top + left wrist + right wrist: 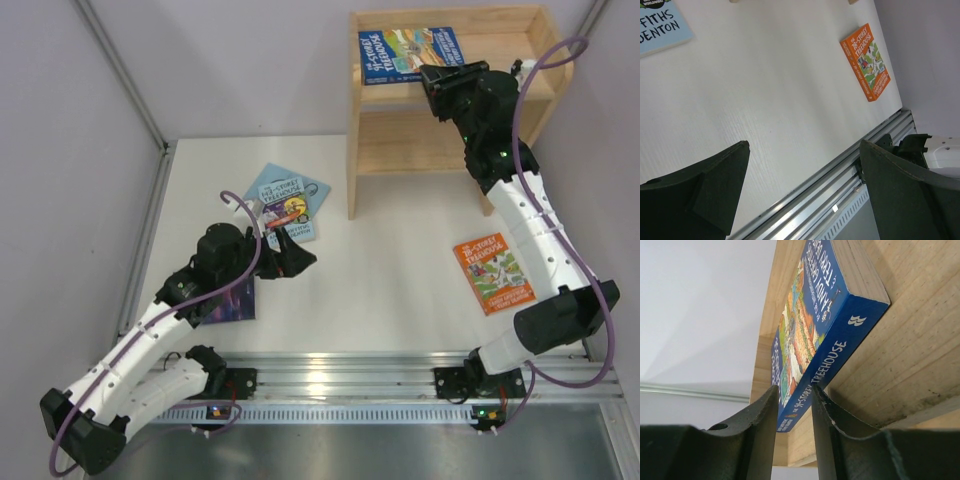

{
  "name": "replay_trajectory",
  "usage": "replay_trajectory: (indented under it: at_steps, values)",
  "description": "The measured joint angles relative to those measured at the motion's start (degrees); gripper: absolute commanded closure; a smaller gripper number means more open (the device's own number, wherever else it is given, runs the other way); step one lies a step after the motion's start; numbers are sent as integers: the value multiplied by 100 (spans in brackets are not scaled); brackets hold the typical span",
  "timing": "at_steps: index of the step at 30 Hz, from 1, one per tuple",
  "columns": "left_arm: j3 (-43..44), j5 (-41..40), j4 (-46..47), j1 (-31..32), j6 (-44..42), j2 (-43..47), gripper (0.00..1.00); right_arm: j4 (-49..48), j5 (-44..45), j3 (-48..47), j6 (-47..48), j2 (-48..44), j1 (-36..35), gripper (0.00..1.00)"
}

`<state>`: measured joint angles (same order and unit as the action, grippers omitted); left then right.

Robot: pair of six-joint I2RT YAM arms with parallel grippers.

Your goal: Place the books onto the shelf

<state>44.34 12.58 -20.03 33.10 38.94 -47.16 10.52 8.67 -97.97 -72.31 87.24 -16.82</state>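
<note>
The dark blue book (410,55) lies flat on the top level of the wooden shelf (530,25), its spine (840,357) just behind the front edge. My right gripper (432,80) (795,390) is part open at that spine end. On the table lie an orange Treehouse book (493,272) (865,62), two overlapping light blue books (288,198), and a dark purple book (232,300) partly hidden under my left arm. My left gripper (295,252) (804,145) hangs wide open and holds nothing, just near of the light blue books.
The shelf's lower level (430,130) holds nothing. Grey walls close the table on the left and right. A metal rail (350,370) (840,170) runs along the near edge, between the arm bases.
</note>
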Motion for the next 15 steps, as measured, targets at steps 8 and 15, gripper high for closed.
replay_trajectory:
  at_steps: [8,15]
  values:
    - [0,0,9,0,15,0,4,-35,-13,-15,-42,44,-70,67]
    - [0,0,20,0,11,0,4,-72,46,-173,-83,208,-310,67]
